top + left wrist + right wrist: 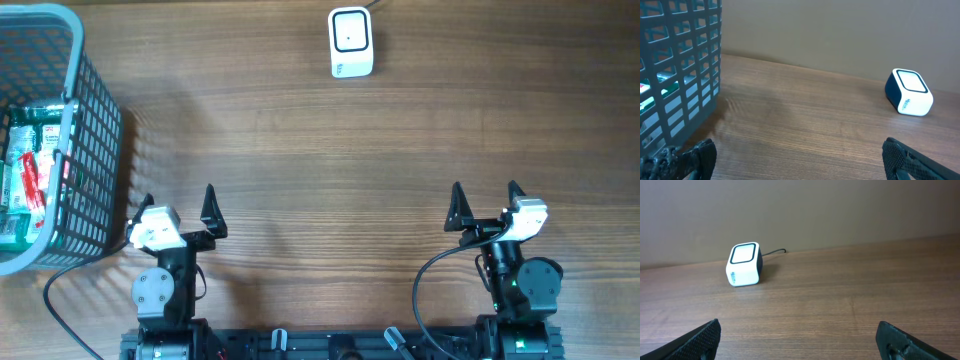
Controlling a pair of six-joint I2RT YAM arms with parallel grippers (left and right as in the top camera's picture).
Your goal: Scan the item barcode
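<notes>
Overhead: I've got the L gripper point(178, 200) w/ fingers spread wide, nothing btwn them. The R gripper point(485, 195) is the same, wide apart and empty. The grey basket point(95, 130) sits just left of the L gripper. The green and red packets point(25, 170) lie inside it, further left. The white scanner point(351, 42) is well ahead of both grippers, roughly btwn them. All of it sits on the wood table point(320, 150).

L wrist: I see both fingertips point(697, 155) at the bottom corners, bare table point(800, 125) btwn. The basket point(680, 65) is ahead-left, close. Bits of the packets point(647, 95) show thru the mesh; can't make out any barcode. The scanner point(908, 92) is ahead-right, well off.

R wrist: fingertips point(700, 337) apart, nothing held. The scanner point(745, 264) is ahead-left, w/ its cable point(774, 252) running off behind it.
</notes>
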